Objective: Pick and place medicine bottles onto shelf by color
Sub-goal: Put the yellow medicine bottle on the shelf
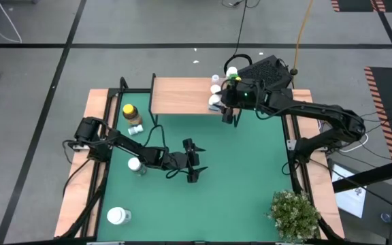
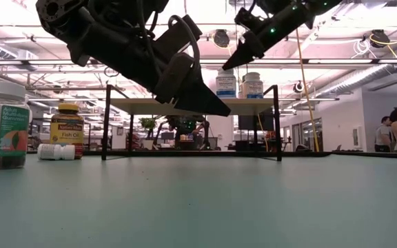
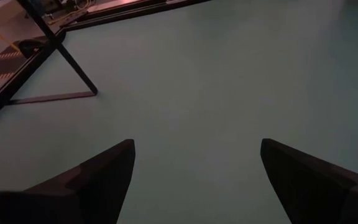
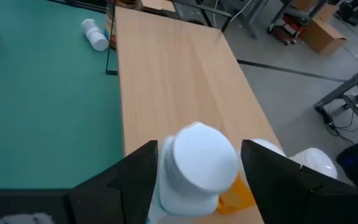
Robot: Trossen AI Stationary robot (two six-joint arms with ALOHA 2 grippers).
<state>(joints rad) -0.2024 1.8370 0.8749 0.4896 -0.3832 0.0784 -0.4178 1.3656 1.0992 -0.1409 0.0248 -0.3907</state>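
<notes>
The shelf [image 1: 182, 95] stands at the table's far edge. Near its right end stand white-capped medicine bottles [image 1: 214, 95] and a green-capped one [image 1: 231, 71]. My right gripper [image 4: 197, 180] is open at that end, one finger on each side of a white-capped bottle [image 4: 197, 158] that stands upright on the board; narrow gaps show at its cap. My left gripper [image 1: 194, 163] hangs open over the mat's middle, nothing between its fingers [image 3: 194, 180]. An amber, yellow-capped bottle [image 1: 129, 112] stands on the mat left of the shelf.
A small white bottle [image 1: 135, 129] lies on its side by the amber one. Two more white bottles [image 1: 136, 165] [image 1: 118, 216] stand on the mat's left side. A potted plant [image 1: 295, 214] sits at the near right corner. The shelf's left part [image 4: 166, 68] is bare.
</notes>
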